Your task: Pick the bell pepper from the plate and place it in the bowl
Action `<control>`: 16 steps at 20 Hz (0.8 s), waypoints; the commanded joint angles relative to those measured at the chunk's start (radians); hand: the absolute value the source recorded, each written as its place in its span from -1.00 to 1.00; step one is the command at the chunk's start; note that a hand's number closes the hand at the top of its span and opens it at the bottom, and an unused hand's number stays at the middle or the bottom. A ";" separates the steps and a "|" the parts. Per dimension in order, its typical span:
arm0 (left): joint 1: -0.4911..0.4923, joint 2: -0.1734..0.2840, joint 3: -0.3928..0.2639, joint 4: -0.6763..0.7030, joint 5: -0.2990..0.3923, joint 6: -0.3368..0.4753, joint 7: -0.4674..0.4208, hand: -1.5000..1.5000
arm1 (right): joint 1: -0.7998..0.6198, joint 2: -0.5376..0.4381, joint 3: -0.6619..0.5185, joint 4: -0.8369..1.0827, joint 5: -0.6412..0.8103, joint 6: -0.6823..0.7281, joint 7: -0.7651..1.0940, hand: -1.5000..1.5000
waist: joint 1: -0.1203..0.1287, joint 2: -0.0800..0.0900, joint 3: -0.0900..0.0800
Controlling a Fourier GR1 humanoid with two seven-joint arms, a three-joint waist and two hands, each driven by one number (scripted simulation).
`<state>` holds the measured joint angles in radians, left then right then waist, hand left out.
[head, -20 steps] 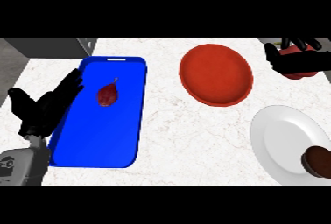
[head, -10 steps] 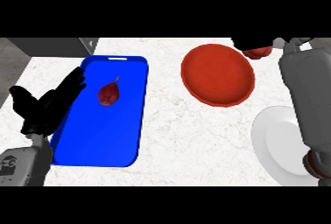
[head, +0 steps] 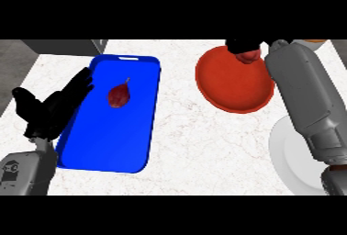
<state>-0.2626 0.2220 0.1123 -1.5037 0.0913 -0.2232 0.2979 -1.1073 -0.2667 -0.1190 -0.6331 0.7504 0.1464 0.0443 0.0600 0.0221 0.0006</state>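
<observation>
Since the earlier frames, the right forearm (head: 305, 98) has swung a short way left, carrying its load from the view's top right to the far rim of the red bowl (head: 234, 82). On the white counter (head: 196, 147), the largest item is a blue tray (head: 112, 142) at left, holding a dark red, stemmed item (head: 119, 95) that plays no part in this task. The left hand (head: 51, 108) rests open at the tray's left edge, fingers up, well apart from the bowl. The right hand (head: 245, 46) is curled round the bell pepper (head: 248, 55), a small red form showing just below the fingers. The pepper hangs over the bowl's far edge, not its centre; the basin's middle lies toward the robot and slightly left of the hand. The likely next step is a short draw toward the bowl's centre before the fingers release. The right arm is the only one positioned for it.
</observation>
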 commanded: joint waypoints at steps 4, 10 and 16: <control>-0.052 -0.004 0.003 0.031 0.004 0.002 0.009 0.00 | -0.063 0.078 -0.125 0.239 -0.091 -0.052 0.000 1.00 | 0.012 0.012 0.001; -0.008 -0.002 -0.012 0.027 -0.004 -0.027 -0.041 0.00 | -0.098 0.109 -0.232 0.317 -0.175 -0.147 -0.057 -1.00 | 0.044 0.021 0.001; -0.025 -0.028 -0.028 0.045 -0.023 -0.003 -0.039 0.00 | -0.116 0.102 -0.257 0.344 -0.180 -0.245 -0.180 -1.00 | 0.038 0.023 0.001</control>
<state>-0.2917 0.2082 0.0937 -1.4891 0.0809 -0.2269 0.2884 -1.1977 -0.1799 -0.3544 -0.3097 0.5805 -0.0317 -0.0885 0.1001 0.0432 0.0021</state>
